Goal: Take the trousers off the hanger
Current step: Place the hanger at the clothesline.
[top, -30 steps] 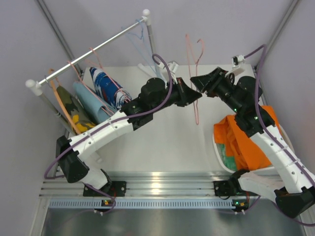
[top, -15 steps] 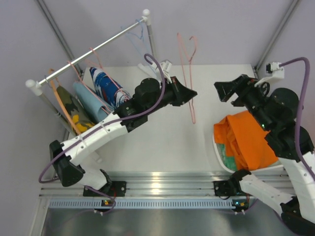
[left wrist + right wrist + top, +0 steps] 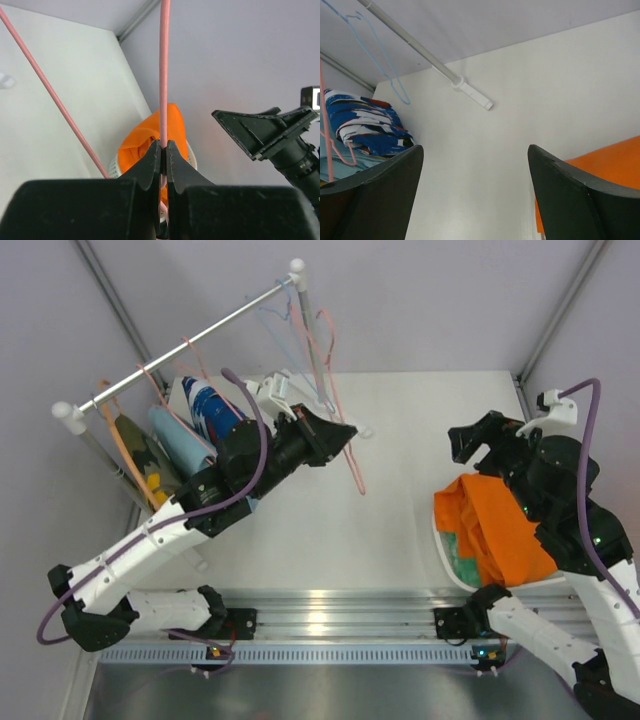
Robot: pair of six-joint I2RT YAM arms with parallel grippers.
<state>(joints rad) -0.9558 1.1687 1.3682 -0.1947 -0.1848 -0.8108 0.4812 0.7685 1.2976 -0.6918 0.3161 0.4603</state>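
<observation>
Firmly left hand (image 3: 161,147) pinches thin pink wire hanger (image 3: 163,75); right hand (image 3: 475,152) spread wide, empty.

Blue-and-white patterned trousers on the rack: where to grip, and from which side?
Probably the folded lower bulge of the blue-and-white trousers, approached from the right. That side is exposed in the right wrist view, while the light blue trousers press against the left and the rail runs overhead.

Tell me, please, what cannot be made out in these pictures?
- Top view: the mint green trousers are mostly covered by the orange trousers, which also hide most of the basket.
- Top view: the camouflage trousers sit partly behind the rail and an orange hanger.
- Left wrist view: the pink hanger, pinched in the left tool, runs off the top edge, hook unseen.
</observation>
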